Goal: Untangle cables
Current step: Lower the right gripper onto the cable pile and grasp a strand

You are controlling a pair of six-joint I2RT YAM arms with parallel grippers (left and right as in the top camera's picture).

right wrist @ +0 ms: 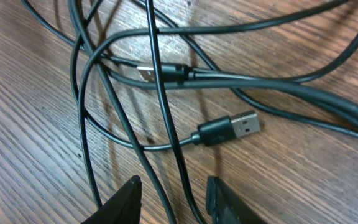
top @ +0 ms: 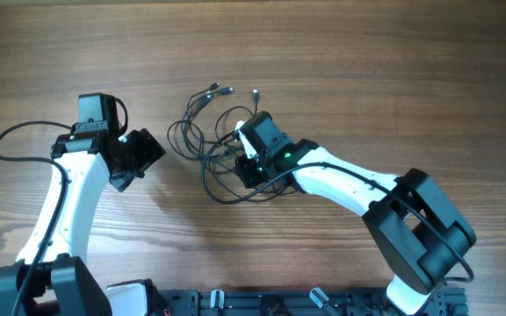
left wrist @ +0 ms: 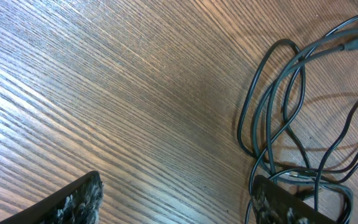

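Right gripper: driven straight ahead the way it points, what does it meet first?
Probably the cables: two thin strands run between the fingertips of the open right gripper, nearer than the USB plug. Depth is unclear.

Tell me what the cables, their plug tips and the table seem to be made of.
Cables: dark sheath with a soft sheen, bending in loose loops; likely rubber or flexible plastic.
Plug tips: bright silvery shell, apparently metal, on a black moulded grip that looks plastic.
Table: matte brown with streaky grain; wood, or a wood-look veneer or laminate, the look leaves it open.
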